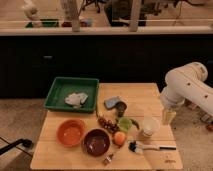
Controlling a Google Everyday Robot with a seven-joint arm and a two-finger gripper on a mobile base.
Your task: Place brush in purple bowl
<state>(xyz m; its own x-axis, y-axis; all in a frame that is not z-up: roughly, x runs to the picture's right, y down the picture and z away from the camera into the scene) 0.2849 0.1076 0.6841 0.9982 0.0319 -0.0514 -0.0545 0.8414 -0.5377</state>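
Note:
The brush lies flat near the table's front right, with its round dark head to the left and its thin dark handle pointing right. The purple bowl stands upright to the left of the brush, with an orange fruit between them. My gripper hangs at the end of the white arm over the table's right edge. It is above and behind the brush's handle and apart from it, with nothing seen in it.
An orange bowl sits left of the purple bowl. A green tray with a white cloth is at the back left. Grapes, a green cup, a pale cup, a blue sponge and a dark cup crowd the middle.

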